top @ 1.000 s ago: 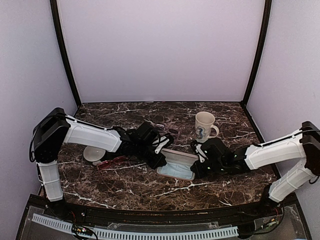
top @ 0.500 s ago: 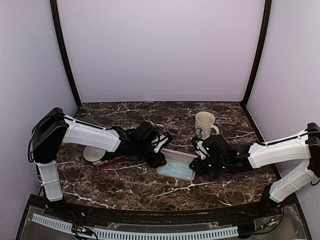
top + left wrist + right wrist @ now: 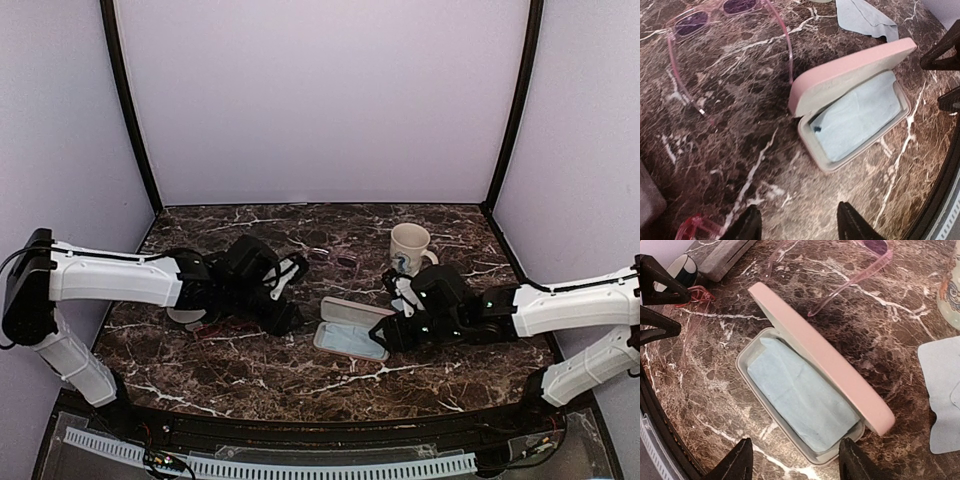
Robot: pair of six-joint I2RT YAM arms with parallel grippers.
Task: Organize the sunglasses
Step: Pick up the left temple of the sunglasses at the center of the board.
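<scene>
The pink case [image 3: 350,335] lay open mid-table, its lid half raised over a light blue cloth [image 3: 800,390] in the tray, and neither pair of sunglasses was in it. The thin pale-framed pair with dark lenses [image 3: 690,22] lay just behind the case, and the chunky red pair [image 3: 699,293] lay off its left end.

The left gripper [image 3: 799,225] hung to the left of the case and the right gripper [image 3: 796,455] at its right end. Both had their jaws apart, holding nothing.

I judged the case-opening step finished. Next, one arm would need to fetch a pair while the lid was kept up.

A second before, both grippers had sat pinched shut right at the case. The left had since drawn well away.
</scene>
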